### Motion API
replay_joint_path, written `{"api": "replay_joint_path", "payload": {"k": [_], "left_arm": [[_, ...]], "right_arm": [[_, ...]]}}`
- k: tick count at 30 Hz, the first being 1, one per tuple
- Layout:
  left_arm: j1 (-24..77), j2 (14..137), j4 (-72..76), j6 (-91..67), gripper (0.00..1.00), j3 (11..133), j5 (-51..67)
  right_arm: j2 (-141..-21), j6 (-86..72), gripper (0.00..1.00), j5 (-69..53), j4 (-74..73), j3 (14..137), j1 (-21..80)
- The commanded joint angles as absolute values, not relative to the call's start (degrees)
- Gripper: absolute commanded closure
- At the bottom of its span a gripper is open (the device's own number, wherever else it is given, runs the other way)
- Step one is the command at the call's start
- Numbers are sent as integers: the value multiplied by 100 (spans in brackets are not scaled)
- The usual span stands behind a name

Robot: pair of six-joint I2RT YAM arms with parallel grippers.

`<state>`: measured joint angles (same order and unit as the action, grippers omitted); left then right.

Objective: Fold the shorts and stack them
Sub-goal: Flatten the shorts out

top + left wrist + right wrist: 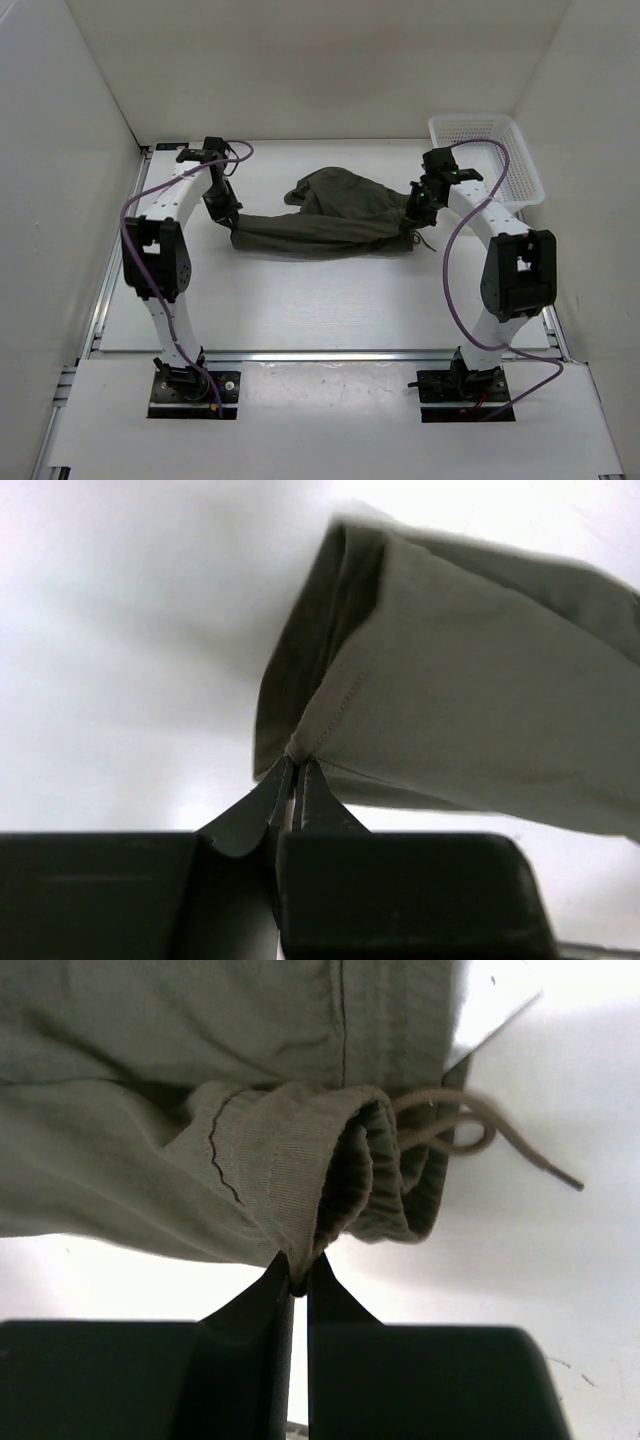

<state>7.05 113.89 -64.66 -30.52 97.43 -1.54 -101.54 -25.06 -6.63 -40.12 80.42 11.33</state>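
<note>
Shorts [330, 215] stretch between left hand [293, 768] pinching hem [335, 710] and right hand [298, 1268] pinching waistband [300, 1150].

**Q:** What lies at the middle of the table [330, 310]?

**A:** One pair of dark olive-green shorts [330, 215] in soft cloth, drawn left to right into a long rumpled band. Loose fabric is bunched up along its far side.

**Q:** And the two ends?

**A:** At the left is a stitched leg hem [335, 710]. At the right is the gathered elastic waistband [340, 1190], folded over, with its thin drawstring cord [530, 1150] looped and trailing over the white surface.
</note>
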Motion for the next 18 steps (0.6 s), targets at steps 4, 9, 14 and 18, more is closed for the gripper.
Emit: {"api": "replay_joint_path", "payload": {"k": [4,9,14,18], "left_arm": [[765,9740,-6531,-3190,90,8563,-457],[1019,8765,-6311,-3611,90,7079,-457],[1256,8271,-6240,-3823,90,6355,-501],[1257,8209,-6240,-3771,90,6608,-554]], "right_arm": [[-9309,-2452,100,-650,-3946,7306,1116],[-8440,-2452,100,-650,-4069,6461,1116],[-7342,-2575,100,-545,-4271,5635,1116],[-7005,-2575,100,-492,-4552,5808,1116]]}}
